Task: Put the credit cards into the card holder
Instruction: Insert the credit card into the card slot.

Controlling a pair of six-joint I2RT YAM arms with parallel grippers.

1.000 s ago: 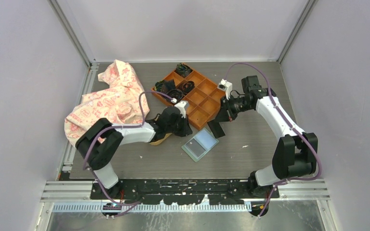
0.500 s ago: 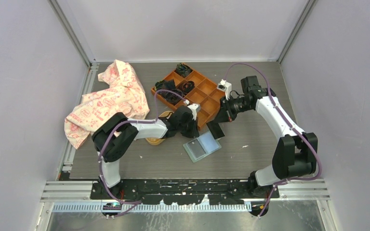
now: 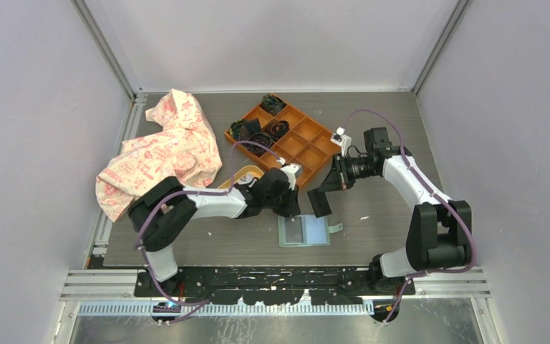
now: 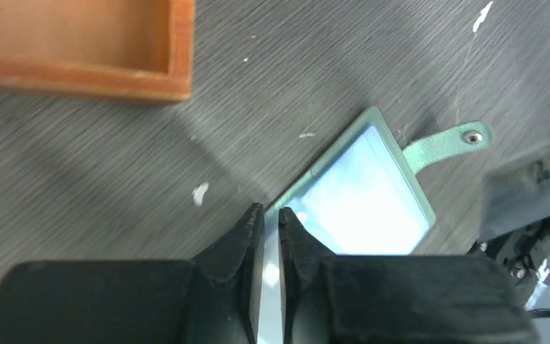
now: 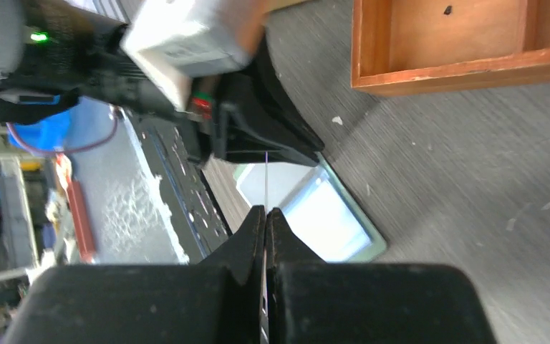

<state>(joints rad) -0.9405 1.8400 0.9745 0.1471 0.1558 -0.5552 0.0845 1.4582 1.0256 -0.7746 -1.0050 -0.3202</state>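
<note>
1. The card holder (image 3: 304,231) lies near-centre on the table, nearer and squarer than before.
2. The left gripper (image 4: 266,209) has followed to its far edge, jaws a slit apart; any hold is unclear.
3. The right gripper (image 5: 266,210), clamped on the black card (image 3: 320,202), has come nearer.

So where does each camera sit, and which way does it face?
Top external: above and behind the bases, facing down at the grey table; both arms show.
Left wrist: on the left arm, facing down past the left gripper at the open sage-green wallet.
Right wrist: on the right arm, looking along the right gripper, shut on a thin black card.
All three share the wallet and the orange compartment tray.
</note>
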